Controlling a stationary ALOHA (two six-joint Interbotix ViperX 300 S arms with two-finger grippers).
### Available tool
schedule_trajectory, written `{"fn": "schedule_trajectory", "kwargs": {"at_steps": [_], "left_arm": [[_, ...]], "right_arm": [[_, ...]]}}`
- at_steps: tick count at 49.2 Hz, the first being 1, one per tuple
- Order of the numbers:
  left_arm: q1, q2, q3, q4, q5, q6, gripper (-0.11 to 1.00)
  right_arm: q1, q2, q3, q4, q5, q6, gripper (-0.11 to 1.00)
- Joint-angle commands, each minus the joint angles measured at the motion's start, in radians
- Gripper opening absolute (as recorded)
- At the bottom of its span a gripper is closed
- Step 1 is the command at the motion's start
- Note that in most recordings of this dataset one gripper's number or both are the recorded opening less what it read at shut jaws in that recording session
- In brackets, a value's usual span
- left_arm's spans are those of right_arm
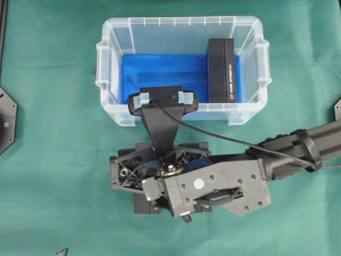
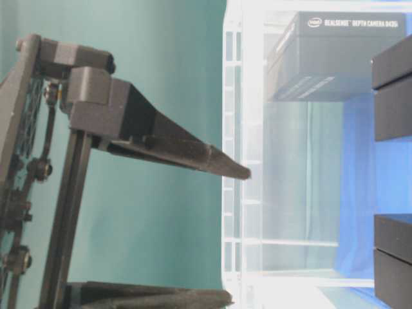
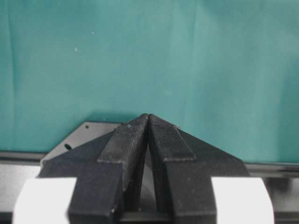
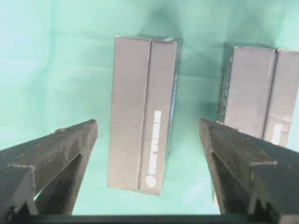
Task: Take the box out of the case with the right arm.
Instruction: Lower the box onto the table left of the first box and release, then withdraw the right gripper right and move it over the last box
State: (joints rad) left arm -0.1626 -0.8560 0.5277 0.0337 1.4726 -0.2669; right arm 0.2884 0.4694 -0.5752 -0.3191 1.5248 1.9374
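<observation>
A clear plastic case (image 1: pixel 114 74) with a bright blue lining sits on a green cloth-covered table (image 1: pixel 48 176), seen from overhead. A dark box (image 1: pixel 221 69) stands on edge inside the case, against its right-hand wall and towards the far side, white lettering running along its face. In the table-level view the same box (image 2: pixel 335 58) shows through the clear wall, its printed label reading as a depth camera carton.

The right arm (image 1: pixel 298 146) reaches in from the right edge of the overhead view, its wrist hanging over the table just in front of the case's near wall, with its taped camera mount overlapping the near rim. The right gripper (image 4: pixel 148 140) stands wide, its two black fingers (image 4: pixel 56 149) well apart and empty. Between them, the wrist view shows another dark box (image 4: pixel 140 112) below on the green cloth, with a second one to its right.

The left gripper (image 3: pixel 148 122) is seen only from its own wrist camera, its fingertips pressed together over the green cloth, holding nothing.
</observation>
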Motion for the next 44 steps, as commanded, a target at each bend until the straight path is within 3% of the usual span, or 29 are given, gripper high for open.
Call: {"fn": "schedule_trajectory", "kwargs": {"at_steps": [1,10,19,32,44], "left_arm": [[-0.005,0.003,-0.008,-0.002,-0.005,0.002,0.02],[-0.005,0.003,-0.009,-0.002,-0.005,0.0,0.02],[-0.005,0.003,-0.008,-0.002,-0.005,0.0,0.02],[-0.005,0.006,-0.008,-0.002,-0.005,0.002,0.02],[-0.005,0.012,-0.005,0.003,-0.005,0.002,0.02]], "right_arm": [[-0.005,-0.049,-0.02,-0.006,0.008,-0.012,0.88],[0.003,-0.071,0.02,0.018,0.035,-0.075,0.87],[0.006,-0.166,0.147,0.029,0.048,-0.081,0.87],[0.02,-0.397,0.44,0.028,0.014,-0.058,0.87],[0.072,-0.624,0.733,0.028,-0.052,0.041,0.87]]}}
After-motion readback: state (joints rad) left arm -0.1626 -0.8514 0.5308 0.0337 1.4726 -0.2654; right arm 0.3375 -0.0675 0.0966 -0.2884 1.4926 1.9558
